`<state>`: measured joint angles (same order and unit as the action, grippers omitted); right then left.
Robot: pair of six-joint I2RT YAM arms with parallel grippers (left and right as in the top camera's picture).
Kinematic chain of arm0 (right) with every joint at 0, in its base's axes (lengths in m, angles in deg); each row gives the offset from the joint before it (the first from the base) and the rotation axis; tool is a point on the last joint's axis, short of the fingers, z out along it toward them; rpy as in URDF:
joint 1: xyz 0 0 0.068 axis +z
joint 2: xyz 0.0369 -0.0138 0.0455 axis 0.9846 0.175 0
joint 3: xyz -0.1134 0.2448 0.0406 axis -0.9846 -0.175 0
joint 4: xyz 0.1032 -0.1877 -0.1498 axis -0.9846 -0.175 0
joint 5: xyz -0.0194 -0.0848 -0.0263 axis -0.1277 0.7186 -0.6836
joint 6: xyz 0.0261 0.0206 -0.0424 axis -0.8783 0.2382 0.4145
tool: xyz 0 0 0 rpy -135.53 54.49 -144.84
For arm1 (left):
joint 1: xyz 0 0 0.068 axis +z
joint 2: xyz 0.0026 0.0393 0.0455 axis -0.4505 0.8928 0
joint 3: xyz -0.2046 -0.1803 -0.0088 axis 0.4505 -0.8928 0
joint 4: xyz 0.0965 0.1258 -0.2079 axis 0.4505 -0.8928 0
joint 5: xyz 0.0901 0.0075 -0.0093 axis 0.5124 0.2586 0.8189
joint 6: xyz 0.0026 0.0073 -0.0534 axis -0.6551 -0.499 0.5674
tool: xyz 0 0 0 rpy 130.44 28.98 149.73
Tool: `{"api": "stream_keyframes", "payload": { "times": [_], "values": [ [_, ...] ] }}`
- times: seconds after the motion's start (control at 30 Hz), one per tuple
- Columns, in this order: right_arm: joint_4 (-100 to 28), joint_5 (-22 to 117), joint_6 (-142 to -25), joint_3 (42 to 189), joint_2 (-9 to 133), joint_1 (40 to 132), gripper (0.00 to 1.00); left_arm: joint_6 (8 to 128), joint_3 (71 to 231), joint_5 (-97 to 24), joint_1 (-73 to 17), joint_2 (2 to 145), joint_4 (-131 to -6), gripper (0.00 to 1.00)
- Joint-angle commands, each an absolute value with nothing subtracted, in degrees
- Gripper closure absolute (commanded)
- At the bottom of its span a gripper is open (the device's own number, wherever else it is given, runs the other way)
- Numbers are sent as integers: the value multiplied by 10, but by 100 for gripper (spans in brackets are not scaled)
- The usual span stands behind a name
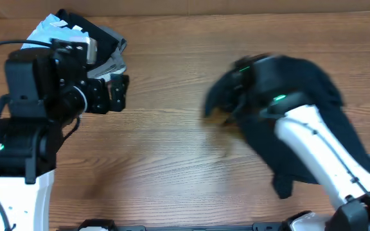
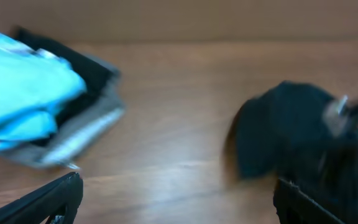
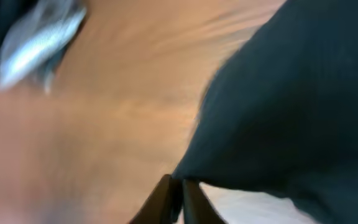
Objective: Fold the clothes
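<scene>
- Two fingers of your right gripper (image 3: pixel 178 185) pinch narrow on the edge of the black T-shirt (image 1: pixel 317 96), bunched at the right of the worktop (image 1: pixel 172 154).
- Your left gripper (image 2: pixel 178 186) gapes wide.
- Far left sits a folded stack (image 2: pixel 73 118).

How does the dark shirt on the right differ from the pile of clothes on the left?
The dark shirt is loose and bunched; the pile is folded and stacked. The dark shirt is one colour; the pile shows light blue, black and grey layers. Both lie on the wooden table.
</scene>
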<state>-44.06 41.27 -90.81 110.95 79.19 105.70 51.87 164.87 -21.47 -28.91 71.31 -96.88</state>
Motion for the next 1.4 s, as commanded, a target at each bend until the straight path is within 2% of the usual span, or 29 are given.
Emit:
{"api": "stream_keyframes", "payload": {
  "times": [0.0, 0.03, 0.13, 0.27, 0.37, 0.47, 0.67, 0.8, 0.83, 0.93, 1.2, 1.3, 1.37],
  "values": [
    [-442, 542, -903, 1112, 786, 1190, 63, 507, 1700, -137, -286, 711, -977, 0],
    [-442, 575, -910, 1112, 784, 1208, 52, 507, 1704, -138, -286, 711, -978, 0],
    [-452, 662, -953, 1113, 766, 1226, 35, 507, 1705, -154, -287, 712, -978, 0],
    [-491, 718, -1000, 1124, 711, 1186, 28, 507, 1704, -197, -288, 725, -987, 0],
    [-522, 727, -1040, 1131, 648, 1124, 21, 498, 1704, -234, -303, 750, -995, 0],
    [-543, 719, -1072, 1131, 590, 1044, 20, 485, 1703, -233, -338, 790, -1013, 3],
    [-582, 599, -1071, 1131, 520, 870, 21, 462, 1703, -219, -404, 912, -1037, 12],
    [-636, 552, -1071, 1131, 519, 786, 21, 462, 1703, -188, -424, 1012, -1031, 21],
    [-667, 553, -1071, 1131, 527, 757, 20, 462, 1703, -183, -426, 1061, -1028, 27],
    [-699, 553, -1067, 1131, 548, 730, 17, 462, 1703, -183, -425, 1137, -1022, 20],
    [-709, 555, -1043, 1130, 635, 711, 15, 462, 1703, -185, -425, 1267, -985, 21],
    [-707, 558, -1035, 1130, 680, 711, 14, 462, 1703, -186, -425, 1289, -969, 31],
    [-706, 559, -1035, 1130, 710, 711, 14, 462, 1703, -185, -425, 1299, -961, 44]
  ]
}}
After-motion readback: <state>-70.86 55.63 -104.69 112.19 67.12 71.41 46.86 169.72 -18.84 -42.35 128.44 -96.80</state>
